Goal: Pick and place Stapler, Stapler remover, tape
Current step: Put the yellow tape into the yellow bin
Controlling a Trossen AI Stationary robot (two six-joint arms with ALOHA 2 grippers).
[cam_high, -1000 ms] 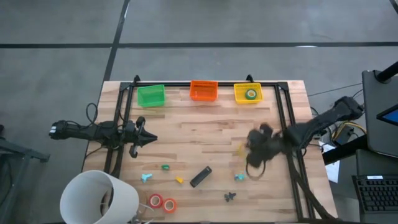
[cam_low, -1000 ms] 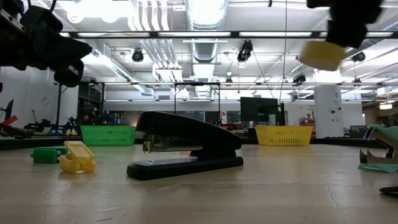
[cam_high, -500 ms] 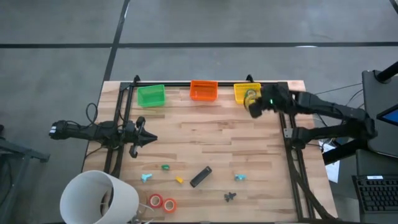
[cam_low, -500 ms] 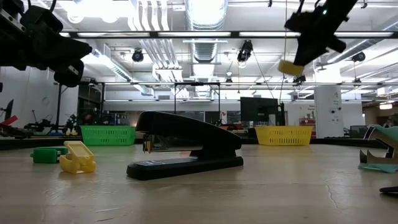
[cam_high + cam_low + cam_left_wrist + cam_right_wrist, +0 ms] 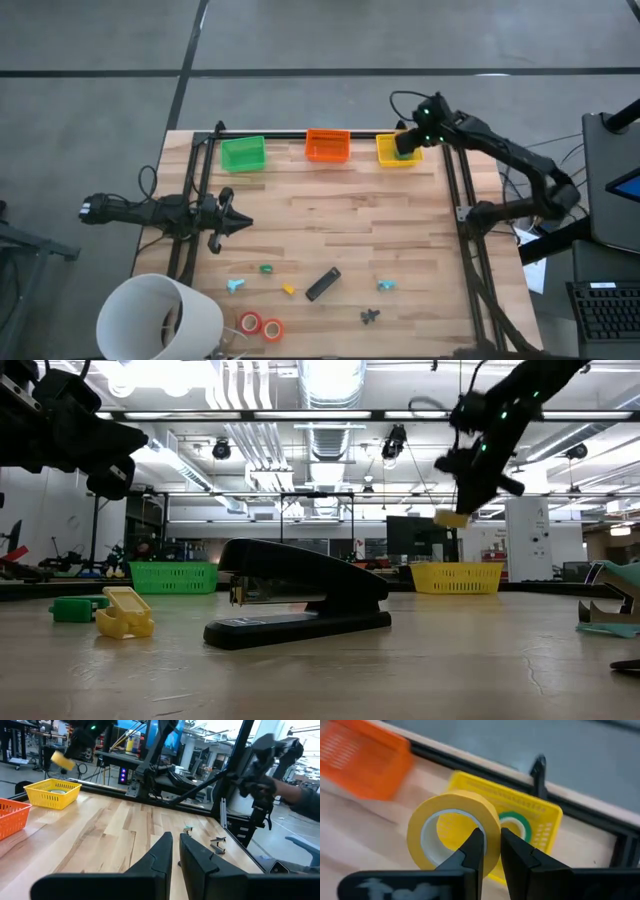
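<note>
carrying the yellow tape roll [image 5: 454,836] to its bin: the right gripper [image 5: 487,851] is clamped on the roll's rim, one finger inside the ring and one outside, hanging just above the yellow basket [image 5: 384,151] at the table's far edge. a green tape roll [image 5: 514,827] already lies in that basket, just past the held one. step in hand looks like the drop-off; next move probably calls for centring over the basket's open floor, clear of the green roll and the near wall, then letting go. edges to mind: the black frame rail [image 5: 330,132] runs just behind the baskets, and the orange basket [image 5: 327,146] sits right beside the target, so sideways drift has little margin. room back toward the table middle is open. stapler [image 5: 322,284], two red-orange tape rolls [image 5: 260,325] and the small dark claw piece [image 5: 370,317] wait well apart, near the front edge. left gripper [image 5: 238,222] is parked at the left side, fingers narrow, holding nothing.
</note>
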